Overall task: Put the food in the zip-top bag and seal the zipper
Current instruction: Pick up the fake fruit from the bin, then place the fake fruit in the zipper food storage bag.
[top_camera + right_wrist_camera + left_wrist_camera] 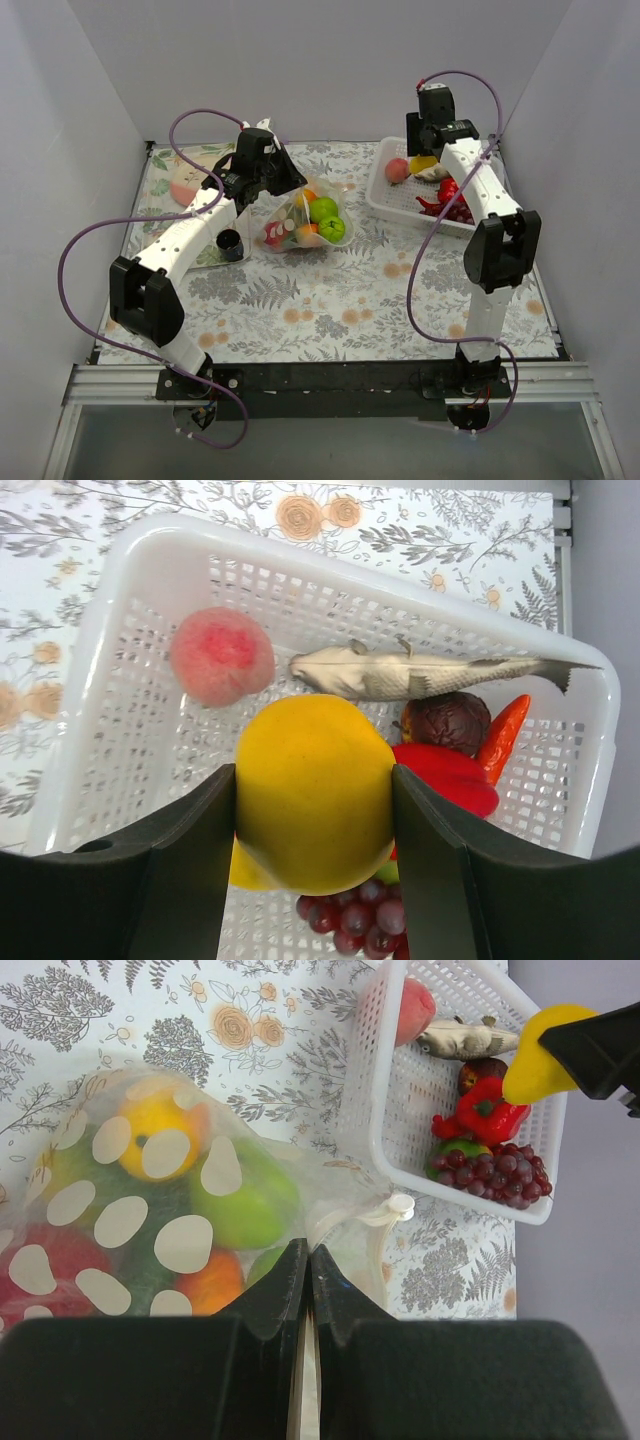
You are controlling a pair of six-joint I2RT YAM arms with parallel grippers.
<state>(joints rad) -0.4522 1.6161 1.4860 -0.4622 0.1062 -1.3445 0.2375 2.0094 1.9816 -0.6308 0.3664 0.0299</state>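
The polka-dot zip-top bag (305, 222) lies mid-table holding green, orange, yellow and red toy food (240, 1195). My left gripper (307, 1256) is shut on the bag's upper edge (335, 1222) and holds it up; it also shows in the top view (283, 178). The zipper strip with its white slider (398, 1205) curls beside the fingers. My right gripper (313, 790) is shut on a yellow fruit (313, 792) and holds it above the white basket (150, 590). From above, the right gripper (428, 160) hangs over the basket (385, 200).
The basket holds a pink peach (221, 656), a toy fish (420, 672), a dark wrinkled fruit (447, 721), red peppers (450, 775) and purple grapes (355, 920). A plate with pink food (186, 188) sits at the far left. A small black cup (230, 244) stands by the left arm.
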